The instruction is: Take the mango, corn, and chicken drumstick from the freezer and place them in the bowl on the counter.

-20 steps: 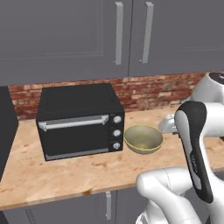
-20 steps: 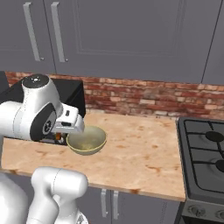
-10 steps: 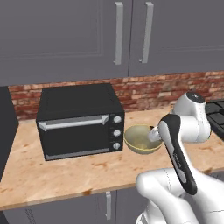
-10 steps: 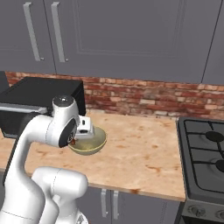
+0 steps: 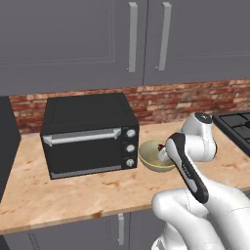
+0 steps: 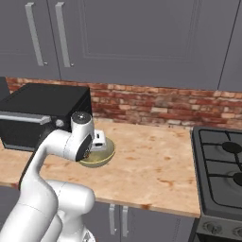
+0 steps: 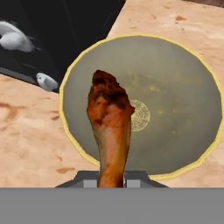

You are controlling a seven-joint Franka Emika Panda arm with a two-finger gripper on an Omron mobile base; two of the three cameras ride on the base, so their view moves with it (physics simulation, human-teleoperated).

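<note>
Hand view: the gripper (image 7: 111, 179) sits at the lower edge, its two finger tips closed on the narrow bone end of the chicken drumstick (image 7: 109, 127); the tips themselves are largely cut off by the frame edge and hidden behind the meat. The drumstick rises from the grip with its thick, dark-crusted end over the bowl just left of its centre (image 7: 192, 78), above the bowl's inside; whether it touches the bowl's floor cannot be told. A faint pale round mark lies at the bowl's centre, partly covered by the drumstick; no lettering can be read in it. The bowl holds no other food. It stands on the counter (image 7: 30, 131), and beyond its rim the black toaster oven (image 7: 57, 39) is cropped at the upper left, showing two pale knobs.

Left base view: the arm's bent forearm covers the right part of the bowl (image 5: 151, 157); a small reddish-brown trace of the drumstick (image 5: 161, 146) shows above the rim. The toaster oven (image 5: 88, 134) stands just left of the bowl, apart from it; its three knobs carry no legible markings. A dark panel is cut off at the left edge. At the far right, part of a stove (image 5: 237, 122) is cropped.

Right base view: the wrist hides most of the bowl (image 6: 101, 158) and all of the drumstick. Behind the counter (image 6: 156, 160) run a brick backsplash (image 6: 156, 106) and grey wall cupboards (image 6: 142, 42) with bar handles
</note>
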